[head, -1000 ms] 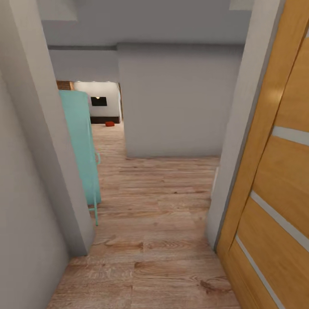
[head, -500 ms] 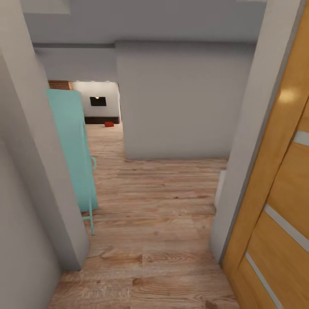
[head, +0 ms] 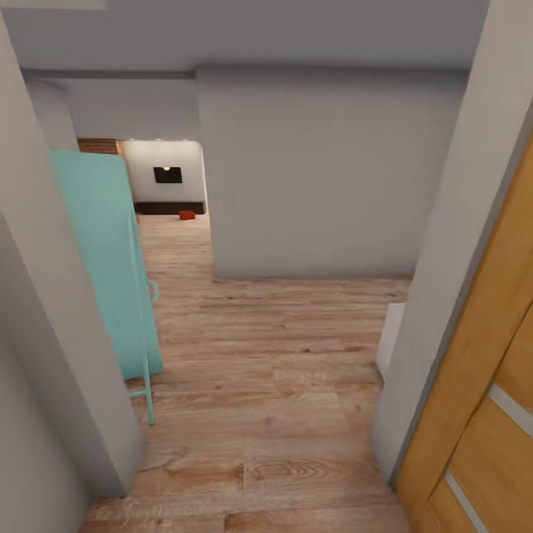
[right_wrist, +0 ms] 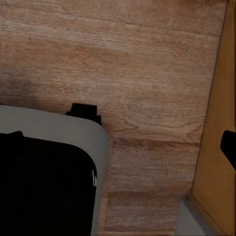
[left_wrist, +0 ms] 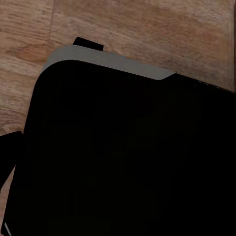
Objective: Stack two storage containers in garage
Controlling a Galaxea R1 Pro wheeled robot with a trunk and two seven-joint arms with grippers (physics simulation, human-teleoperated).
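I stand in a doorway looking down a hallway with pale wood-plank flooring (head: 266, 385). Far off, through an opening, the living room shows: a black wall TV (head: 168, 175), a strip of red brick (head: 100, 146) and a low dark bench (head: 166, 208). A small red object (head: 186, 215) lies on the planks in front of the bench; it is too small to tell whether it is a storage container. One dark fingertip (left_wrist: 9, 152) shows in the left wrist view and one (right_wrist: 229, 147) in the right wrist view, the first above bare planks, the second against the wooden door, with nothing held.
A grey door jamb (head: 59, 355) stands close at the left, another jamb (head: 444, 296) and an open honey-wood door (head: 488, 414) at the right. A turquoise panel on thin legs (head: 111, 266) leans along the left wall. A grey wall block (head: 318, 170) faces me. My dark base (left_wrist: 132, 157) sits below.
The camera has moved forward through the doorway: jambs and wooden door have slid outward to the edges, and the turquoise panel has shifted left. Nothing in the rooms has moved.
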